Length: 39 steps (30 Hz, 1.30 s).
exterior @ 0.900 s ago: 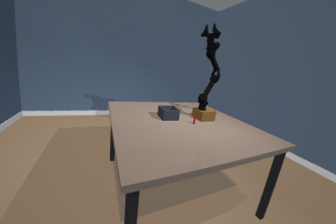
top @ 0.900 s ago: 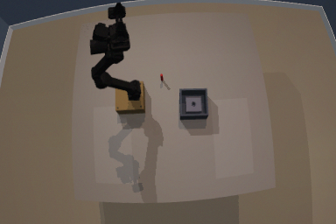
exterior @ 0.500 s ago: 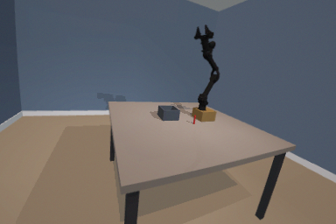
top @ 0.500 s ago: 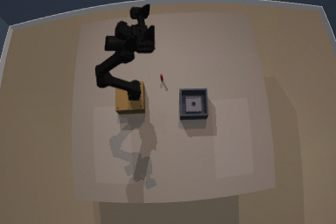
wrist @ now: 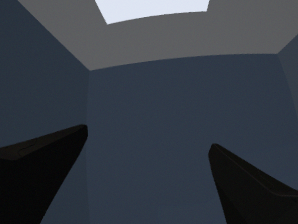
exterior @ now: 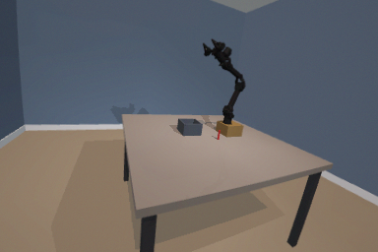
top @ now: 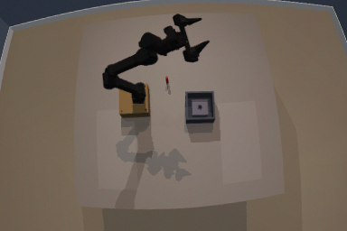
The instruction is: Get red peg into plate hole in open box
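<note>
Fingers [top: 205,30] [exterior: 209,43] spread wide; the peg [top: 167,79] [exterior: 219,135] stands slim and red.

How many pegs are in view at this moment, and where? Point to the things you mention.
1: the red peg [top: 167,79] [exterior: 219,135], upright on the table between the wooden block under the arm and the open box. Parts of the box floor are hidden in the exterior view.

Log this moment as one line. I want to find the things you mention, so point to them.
gripper [top: 204,30] [exterior: 210,45] [wrist: 149,141]: open, raised | red peg [top: 167,79] [exterior: 219,135]: upright on table [top: 235,152] [exterior: 197,165], outside box [top: 200,120] [exterior: 190,128] | plate hole [top: 200,106]: unfilled

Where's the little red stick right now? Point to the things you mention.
In the top view, the red peg [top: 167,79] [exterior: 219,135] stands on the table between the yellow block [top: 128,103] [exterior: 232,130] and the open box [top: 200,120] [exterior: 189,129].
</note>
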{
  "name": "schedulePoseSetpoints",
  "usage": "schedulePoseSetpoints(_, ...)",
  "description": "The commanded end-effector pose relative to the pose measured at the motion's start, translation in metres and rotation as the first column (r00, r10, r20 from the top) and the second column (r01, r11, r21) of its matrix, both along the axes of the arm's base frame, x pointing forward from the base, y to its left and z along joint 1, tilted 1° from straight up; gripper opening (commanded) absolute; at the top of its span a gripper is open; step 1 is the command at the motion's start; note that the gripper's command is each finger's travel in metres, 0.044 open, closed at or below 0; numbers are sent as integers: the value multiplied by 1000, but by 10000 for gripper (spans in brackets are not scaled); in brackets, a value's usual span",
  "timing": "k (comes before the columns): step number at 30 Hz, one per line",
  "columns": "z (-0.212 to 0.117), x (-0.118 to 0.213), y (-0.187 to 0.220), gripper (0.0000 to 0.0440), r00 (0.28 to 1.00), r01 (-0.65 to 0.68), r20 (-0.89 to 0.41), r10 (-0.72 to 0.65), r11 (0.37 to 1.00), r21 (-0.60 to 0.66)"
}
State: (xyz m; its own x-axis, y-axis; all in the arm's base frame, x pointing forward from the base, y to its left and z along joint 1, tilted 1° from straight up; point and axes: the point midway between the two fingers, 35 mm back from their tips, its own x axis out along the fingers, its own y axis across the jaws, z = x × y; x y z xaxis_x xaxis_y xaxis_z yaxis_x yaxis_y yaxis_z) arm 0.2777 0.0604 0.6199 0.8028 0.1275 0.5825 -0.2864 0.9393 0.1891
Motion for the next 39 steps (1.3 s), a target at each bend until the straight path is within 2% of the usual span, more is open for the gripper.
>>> schedulePoseSetpoints(1,-33,26,8,440,993,-20,-120,21,1000,16)
schedulePoseSetpoints(9,-107,67,26,440,923,-57,-377,79,996,69)
schedulePoseSetpoints(18,-195,88,46,440,764,-63,-631,137,988,138)
schedulePoseSetpoints(28,-289,83,64,440,508,-12,-843,178,980,199)
schedulePoseSetpoints(39,-383,47,77,440,171,104,-968,183,974,202)
